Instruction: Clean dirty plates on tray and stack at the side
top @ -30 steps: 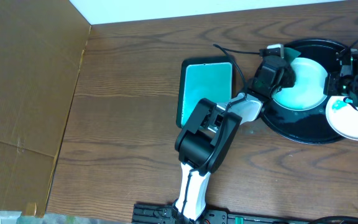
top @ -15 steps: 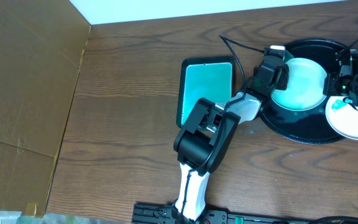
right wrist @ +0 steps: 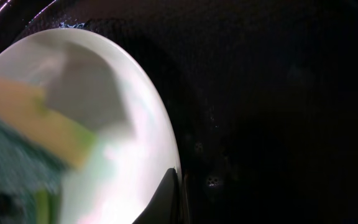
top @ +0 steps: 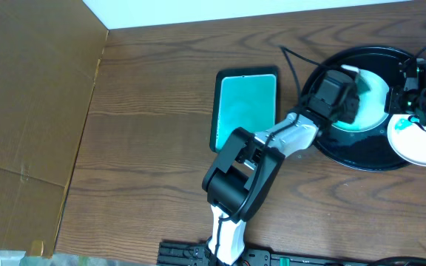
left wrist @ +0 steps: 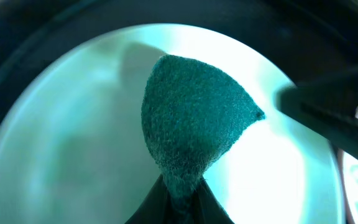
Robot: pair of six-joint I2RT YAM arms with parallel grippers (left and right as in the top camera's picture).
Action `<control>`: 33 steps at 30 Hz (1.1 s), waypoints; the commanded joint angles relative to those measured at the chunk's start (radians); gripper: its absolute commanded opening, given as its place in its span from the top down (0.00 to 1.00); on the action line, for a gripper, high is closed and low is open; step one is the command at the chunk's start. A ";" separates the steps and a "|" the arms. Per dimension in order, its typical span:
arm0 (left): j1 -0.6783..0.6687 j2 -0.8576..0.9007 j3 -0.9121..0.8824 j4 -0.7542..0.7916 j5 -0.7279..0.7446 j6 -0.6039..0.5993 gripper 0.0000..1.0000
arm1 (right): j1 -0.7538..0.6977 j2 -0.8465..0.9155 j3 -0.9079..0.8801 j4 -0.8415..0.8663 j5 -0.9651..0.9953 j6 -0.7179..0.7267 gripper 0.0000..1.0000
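Observation:
A white plate (top: 374, 100) with a teal film lies on the black tray (top: 361, 157). My left gripper (top: 352, 87) is over the plate's left half, shut on a dark green sponge (left wrist: 194, 118) that hangs against the plate (left wrist: 67, 155). At the plate's right rim my right gripper (top: 399, 100) is shut, pinching the edge of the plate (right wrist: 126, 143); its own view has it (right wrist: 178, 202) with a finger on each side of the rim. A second plate (top: 424, 148) with a teal smear rests over the tray's right edge.
A rectangular teal dish (top: 246, 109) with a black edge lies left of the tray. A brown cardboard sheet (top: 28, 111) covers the table's left side. The left arm's cable (top: 291, 63) loops between dish and tray. The tray's dark floor (right wrist: 278, 93) fills the right part of the right wrist view.
My left gripper has carried the sponge to the right, from the plate's left rim onto its face. The right gripper and the plate have stayed put.

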 commanded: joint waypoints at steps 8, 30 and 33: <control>0.064 0.094 -0.003 0.014 -0.328 0.024 0.93 | 0.001 0.016 -0.005 -0.027 0.013 0.001 0.99; 0.170 -0.264 -0.003 0.023 -0.160 0.058 0.93 | 0.003 -0.002 0.033 -0.024 0.014 -0.135 0.99; 0.202 -0.336 -0.003 -0.061 -0.243 0.057 0.93 | 0.016 -0.029 0.058 -0.037 0.037 -0.204 0.99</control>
